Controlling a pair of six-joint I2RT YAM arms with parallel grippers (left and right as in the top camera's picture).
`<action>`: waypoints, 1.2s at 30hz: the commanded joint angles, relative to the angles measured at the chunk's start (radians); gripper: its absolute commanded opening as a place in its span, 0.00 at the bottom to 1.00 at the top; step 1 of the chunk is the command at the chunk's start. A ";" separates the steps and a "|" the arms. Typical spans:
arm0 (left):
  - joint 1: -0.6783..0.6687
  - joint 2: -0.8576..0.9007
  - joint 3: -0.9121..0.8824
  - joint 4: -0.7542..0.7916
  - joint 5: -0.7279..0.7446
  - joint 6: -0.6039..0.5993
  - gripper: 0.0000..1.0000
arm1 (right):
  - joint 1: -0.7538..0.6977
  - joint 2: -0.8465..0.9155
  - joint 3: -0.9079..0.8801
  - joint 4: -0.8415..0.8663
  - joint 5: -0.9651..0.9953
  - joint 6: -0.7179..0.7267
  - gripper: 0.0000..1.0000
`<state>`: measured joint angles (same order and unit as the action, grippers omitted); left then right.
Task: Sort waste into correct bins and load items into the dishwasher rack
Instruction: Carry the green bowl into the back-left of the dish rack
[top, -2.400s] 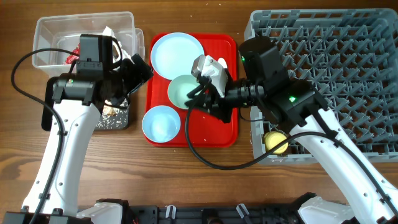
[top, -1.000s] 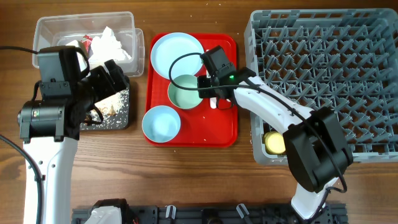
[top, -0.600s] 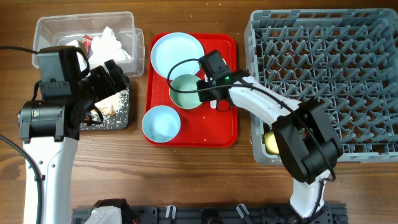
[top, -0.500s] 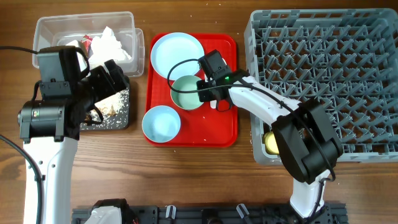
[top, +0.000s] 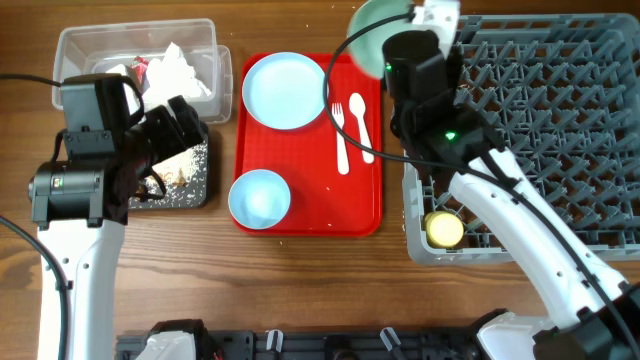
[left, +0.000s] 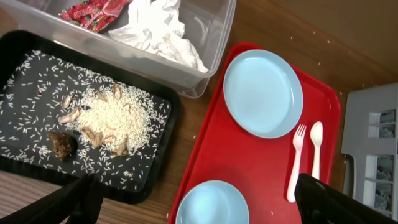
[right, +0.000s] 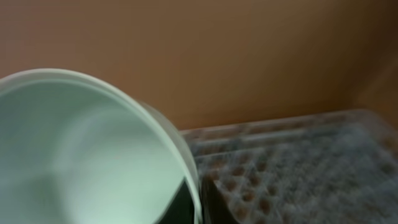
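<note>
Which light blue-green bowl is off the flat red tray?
The greener bowl, clamped in the right gripper by the grey dishwasher rack; the bluer bowl sits on the tray.

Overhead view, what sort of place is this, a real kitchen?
Probably a staged dish-clearing test bench, not a working kitchen: the dishwasher rack sits directly on a wooden table, beside a red tray of tableware and a clear tub holding waste.
</note>
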<state>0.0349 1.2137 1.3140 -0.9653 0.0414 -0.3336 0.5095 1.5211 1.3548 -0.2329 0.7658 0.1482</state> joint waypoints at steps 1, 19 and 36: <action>0.007 0.004 0.015 -0.001 -0.017 0.019 1.00 | -0.079 0.093 -0.001 0.267 0.247 -0.543 0.04; 0.007 0.004 0.015 -0.001 -0.017 0.019 1.00 | -0.306 0.612 -0.001 0.777 0.099 -1.020 0.04; 0.007 0.004 0.015 -0.001 -0.017 0.019 1.00 | -0.241 0.615 -0.001 0.702 0.101 -1.166 0.23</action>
<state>0.0349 1.2144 1.3140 -0.9684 0.0376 -0.3336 0.2565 2.1185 1.3571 0.4744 0.8753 -0.9611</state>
